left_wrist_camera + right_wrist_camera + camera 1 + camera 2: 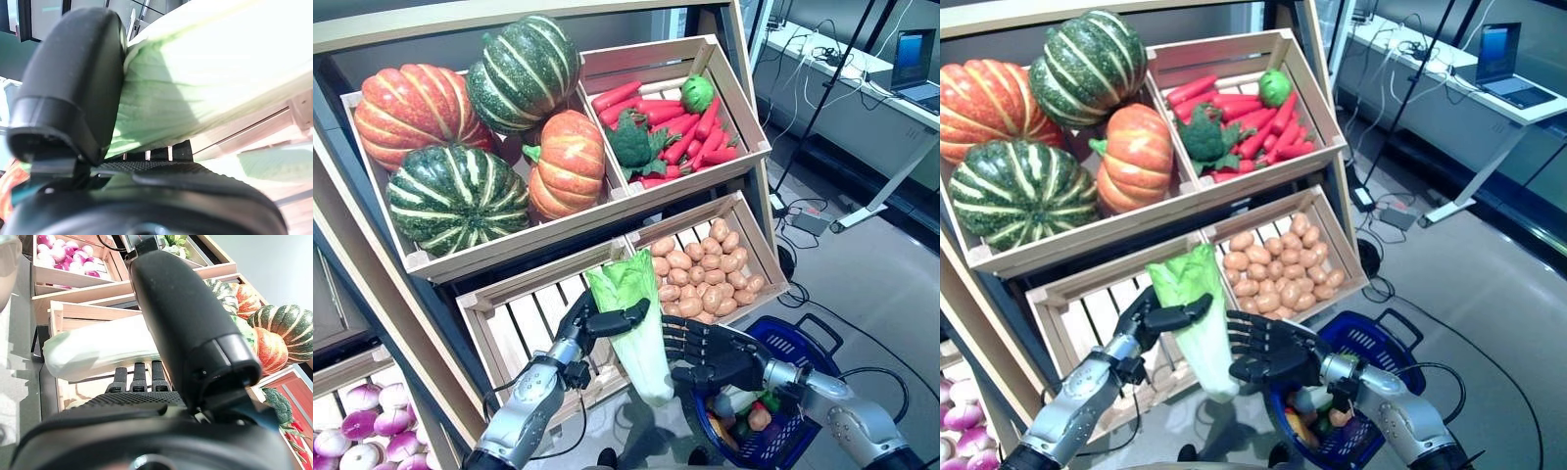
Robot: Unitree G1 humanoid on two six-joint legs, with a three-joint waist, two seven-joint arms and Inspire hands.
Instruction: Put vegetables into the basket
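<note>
Fingers [619, 318] of the left hand [592, 323] curl around the upper part of a cabbage [636, 323], with the thumb pressed on its green leaves; the cabbage hangs upright, pale stalk end down, in front of the shelf. Beside it, the right hand [710, 357] has its fingers spread straight toward the white lower part of the cabbage; whether they touch it cannot be told. Just below and to the right of that hand stands a blue basket [803, 357] on the floor, already holding several vegetables. Behind the cabbage is a bare wooden crate [524, 328], and next to it a crate of potatoes [700, 269]. On the level above, one crate holds pumpkins [475, 137], green striped and orange, and its neighbour holds carrots [680, 122] with broccoli [631, 142]. Low at the left, a crate shows purple and white onions [352, 431].
</note>
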